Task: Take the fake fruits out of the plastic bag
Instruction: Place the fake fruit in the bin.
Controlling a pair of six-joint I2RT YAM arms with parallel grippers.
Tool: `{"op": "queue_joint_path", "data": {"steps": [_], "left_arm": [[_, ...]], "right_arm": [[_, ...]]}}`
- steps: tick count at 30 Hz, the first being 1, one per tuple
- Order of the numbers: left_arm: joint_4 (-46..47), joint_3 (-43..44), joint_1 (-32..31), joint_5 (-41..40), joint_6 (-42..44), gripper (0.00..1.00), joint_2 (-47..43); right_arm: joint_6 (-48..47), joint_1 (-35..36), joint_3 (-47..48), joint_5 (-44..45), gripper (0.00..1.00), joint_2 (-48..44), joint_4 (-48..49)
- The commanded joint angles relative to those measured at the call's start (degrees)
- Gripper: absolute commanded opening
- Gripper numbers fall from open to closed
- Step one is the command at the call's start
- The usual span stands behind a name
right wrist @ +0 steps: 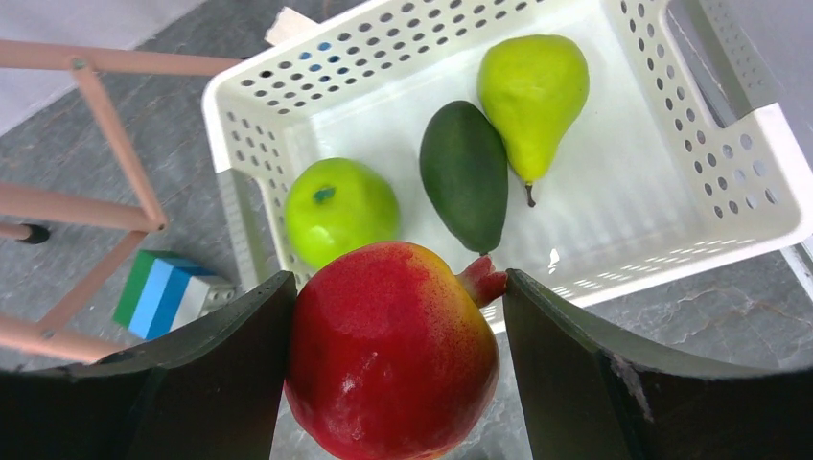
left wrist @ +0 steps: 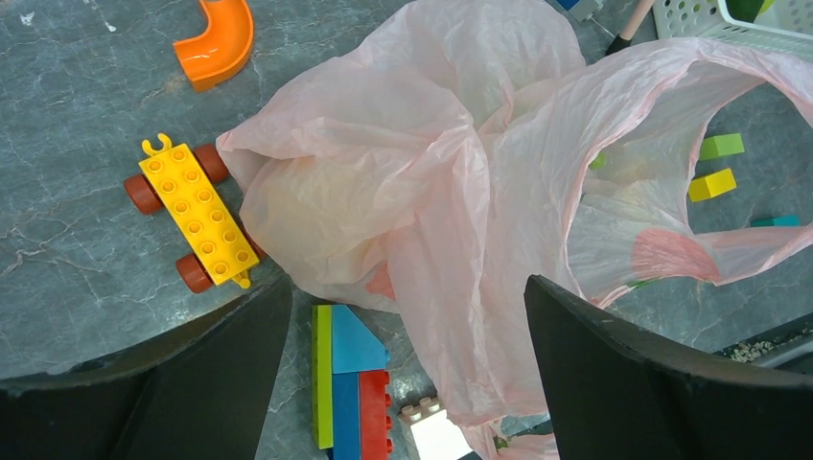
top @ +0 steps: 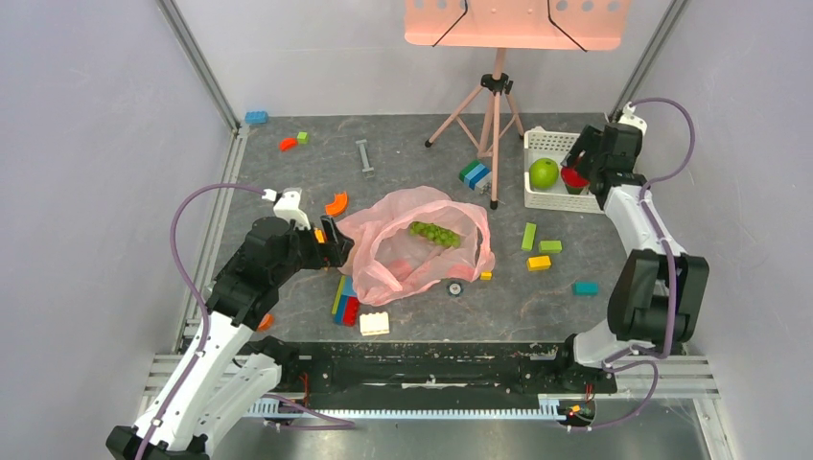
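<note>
**Clutching a red pomegranate (right wrist: 383,364)**

My right pincer (right wrist: 398,287) is clamped on it at the white basket (right wrist: 614,201), upper right overhead. My left pincer (left wrist: 407,287) gapes wide, empty, over the pink plastic bag (top: 383,216) mid-frame, green grapes (top: 433,233) inside. Dark marbled tabletop (top: 575,316), plain grey walls (top: 86,144).

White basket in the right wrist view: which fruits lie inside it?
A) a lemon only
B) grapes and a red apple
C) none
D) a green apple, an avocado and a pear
D: the green apple, the avocado and the pear lie in the white basket; the red fruit sits between the right gripper's fingers.
</note>
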Motion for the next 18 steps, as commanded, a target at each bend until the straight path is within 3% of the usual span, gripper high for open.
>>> {"op": "queue_joint_path", "data": {"steps": [1,10,18], "left_arm": [[0.5,0.5,-0.2,1.8,1.5,0.97,-0.8],[1.0,0.1,-0.2,2.5,1.4,0.98,-1.6],[1.1,-0.1,-0.2,2.8,1.3,0.98,-1.8]], "right_arm": [[1.6,-0.9,4.5,-1.4,0.69,6.0,5.5],[0.1,-1.9,10.2,-4.1,0.72,16.1,11.5],[-0.8,-2.0,17.6,-3.0,0.73,23.7,10.3]]}}
